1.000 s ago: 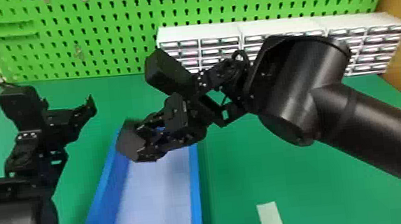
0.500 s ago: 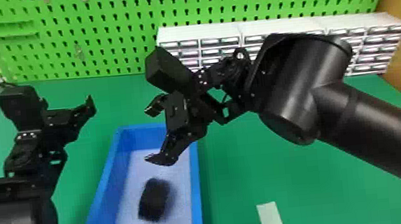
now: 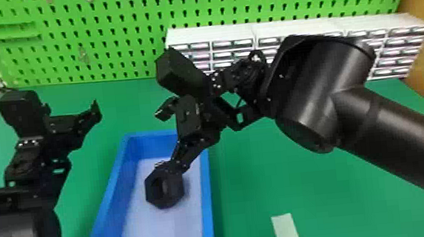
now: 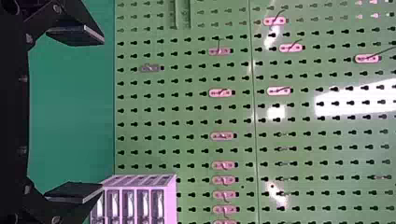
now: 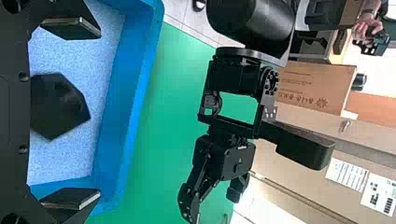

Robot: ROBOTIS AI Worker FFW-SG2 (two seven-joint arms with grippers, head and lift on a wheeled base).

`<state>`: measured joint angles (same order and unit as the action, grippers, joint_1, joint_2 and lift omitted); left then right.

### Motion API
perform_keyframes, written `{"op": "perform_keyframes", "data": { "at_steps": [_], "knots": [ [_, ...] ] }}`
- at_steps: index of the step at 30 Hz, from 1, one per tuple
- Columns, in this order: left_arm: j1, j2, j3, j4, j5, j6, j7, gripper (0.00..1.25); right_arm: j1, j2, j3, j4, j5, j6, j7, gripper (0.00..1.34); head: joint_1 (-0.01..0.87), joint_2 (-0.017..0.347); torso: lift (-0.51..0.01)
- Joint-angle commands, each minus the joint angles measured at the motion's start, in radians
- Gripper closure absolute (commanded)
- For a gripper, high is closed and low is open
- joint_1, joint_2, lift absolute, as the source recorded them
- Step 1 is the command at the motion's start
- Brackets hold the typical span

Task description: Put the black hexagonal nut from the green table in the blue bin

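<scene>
In the head view the right gripper (image 3: 170, 139) stands open over the blue bin (image 3: 206, 217). The black hexagonal nut (image 3: 155, 198) is inside the bin, over its pale floor, just beyond the lower fingertip. From the right wrist, the open right gripper (image 5: 72, 114) has the nut (image 5: 60, 105) between its spread fingers, farther off, with the bin wall (image 5: 133, 107) behind. My left gripper (image 3: 73, 114) is parked at the left of the head view, over the green table (image 3: 340, 189). Its own wrist view has the left gripper (image 4: 74, 114) open with nothing between its fingers.
White drawer units (image 3: 393, 35) stand along the back right, before a green pegboard (image 3: 121, 35). A pale strip (image 3: 287, 231) lies on the table to the right of the bin. The right arm (image 3: 333, 108) reaches across from the right edge.
The right gripper has opened and released the nut, which dropped into the bin. The nut has since shifted and turned, its hole now facing the head camera. The left arm has kept still.
</scene>
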<state>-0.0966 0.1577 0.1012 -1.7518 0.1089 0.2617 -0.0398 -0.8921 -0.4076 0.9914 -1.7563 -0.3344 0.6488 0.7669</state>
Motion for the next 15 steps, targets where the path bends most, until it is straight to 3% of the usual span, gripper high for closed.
{"op": "perform_keyframes", "data": {
  "at_steps": [1, 15],
  "knots": [
    [0.0, 0.0, 0.0, 0.0, 0.0, 0.001, 0.0, 0.17, 0.021, 0.003, -0.033, 0.005, -0.005, -0.003, 0.0, 0.11, 0.683, 0.028, -0.096],
    [0.0, 0.0, 0.0, 0.0, 0.0, -0.001, 0.0, 0.17, 0.134, 0.052, -0.232, 0.072, -0.005, -0.003, 0.028, 0.11, 0.683, 0.028, -0.096]
  ]
}}
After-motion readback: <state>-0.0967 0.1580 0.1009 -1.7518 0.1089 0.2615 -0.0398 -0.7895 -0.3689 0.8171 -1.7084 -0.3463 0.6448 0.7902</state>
